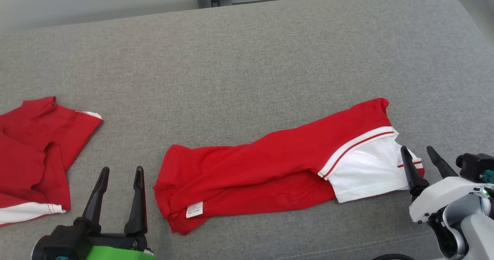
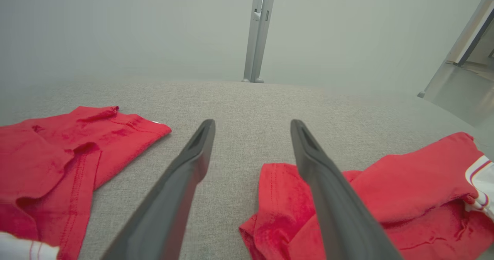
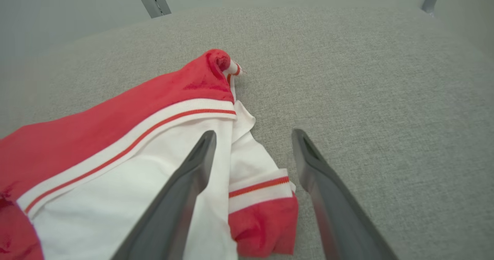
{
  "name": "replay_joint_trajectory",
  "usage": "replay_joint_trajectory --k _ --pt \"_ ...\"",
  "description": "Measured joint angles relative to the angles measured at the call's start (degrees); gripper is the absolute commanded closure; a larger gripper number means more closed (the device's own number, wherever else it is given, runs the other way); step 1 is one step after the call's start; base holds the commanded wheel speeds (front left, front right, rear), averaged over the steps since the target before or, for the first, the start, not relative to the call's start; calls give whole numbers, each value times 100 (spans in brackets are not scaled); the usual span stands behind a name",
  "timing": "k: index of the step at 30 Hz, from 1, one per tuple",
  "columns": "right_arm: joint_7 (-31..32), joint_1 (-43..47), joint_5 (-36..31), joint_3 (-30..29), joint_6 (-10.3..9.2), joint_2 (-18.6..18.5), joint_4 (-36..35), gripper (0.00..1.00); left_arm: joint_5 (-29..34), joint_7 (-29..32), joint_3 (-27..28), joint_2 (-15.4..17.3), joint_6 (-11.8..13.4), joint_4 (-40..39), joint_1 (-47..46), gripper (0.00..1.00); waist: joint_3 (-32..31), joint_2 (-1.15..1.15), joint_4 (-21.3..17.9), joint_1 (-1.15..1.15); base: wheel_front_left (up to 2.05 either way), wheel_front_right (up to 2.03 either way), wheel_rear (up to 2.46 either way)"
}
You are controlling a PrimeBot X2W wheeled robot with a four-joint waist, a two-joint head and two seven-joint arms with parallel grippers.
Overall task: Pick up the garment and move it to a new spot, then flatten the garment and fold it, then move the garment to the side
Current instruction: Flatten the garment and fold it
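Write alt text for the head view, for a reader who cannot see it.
A red garment with a white, red-striped end lies in a long band on a grey fabric surface. The left gripper and right gripper sit near its two ends, fingers open and empty. A second garment, also red, lies at far left.

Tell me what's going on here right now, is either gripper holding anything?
Neither is. The red and white garment lies loosely folded into a long strip on the grey cushion. The left gripper is open beside its red end, and the right gripper is open at its white end, with nothing between the fingers of either. A second red garment lies apart at the far left.
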Motion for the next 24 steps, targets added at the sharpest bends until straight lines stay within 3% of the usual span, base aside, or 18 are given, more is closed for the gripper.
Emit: replay_joint_trajectory --k 8,12,19,24 --pt "575 -805 165 589 0 -169 812 0 657 0 700 -565 -604 223 196 0 7 0 170 0 0 0 0" --pt "1050 -1128 238 1033 0 -445 1174 0 856 0 923 -818 -866 323 182 0 51 0 275 0 0 0 0" --pt "1568 -1485 720 1391 4 -813 1533 0 1059 0 1167 -1089 -1122 457 174 0 119 0 454 0 0 0 0" --pt "2181 -1540 1438 1575 4 -1018 1484 0 1157 0 1256 -1195 -1223 501 165 0 164 0 540 0 0 0 0"
